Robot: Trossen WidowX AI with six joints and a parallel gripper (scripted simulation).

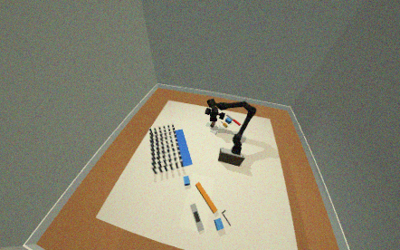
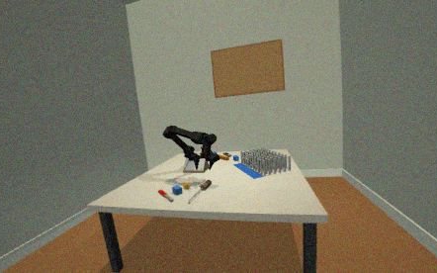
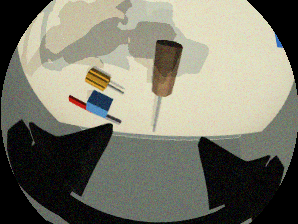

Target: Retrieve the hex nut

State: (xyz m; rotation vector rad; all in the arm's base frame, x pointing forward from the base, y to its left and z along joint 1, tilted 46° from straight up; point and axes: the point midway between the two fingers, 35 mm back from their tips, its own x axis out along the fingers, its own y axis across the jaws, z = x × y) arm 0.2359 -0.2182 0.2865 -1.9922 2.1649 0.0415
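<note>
Grey metal spacers (image 1: 165,147) (image 2: 265,160) stand upright in rows. The blue taped strip (image 1: 183,147) (image 2: 248,171) lies along their front; its corner shows at the wrist view's right edge. The nut cannot be made out in any view. A tool with a brown handle and thin metal shaft (image 3: 166,70) (image 2: 206,185) lies on the table away from the field; whether its tip is hooked cannot be told. My gripper (image 3: 157,135) (image 2: 204,167) is open and empty, pointing down above the table near this tool, touching nothing visible.
Beside the brown-handled tool lie a yellow striped tool (image 3: 97,79), a blue block (image 3: 99,104) and a red-handled tool (image 3: 77,101). Elsewhere are an orange bar (image 1: 205,197), a grey and black piece (image 1: 196,216), a dark bent key (image 1: 226,218) and blue blocks (image 1: 186,180) (image 1: 218,224).
</note>
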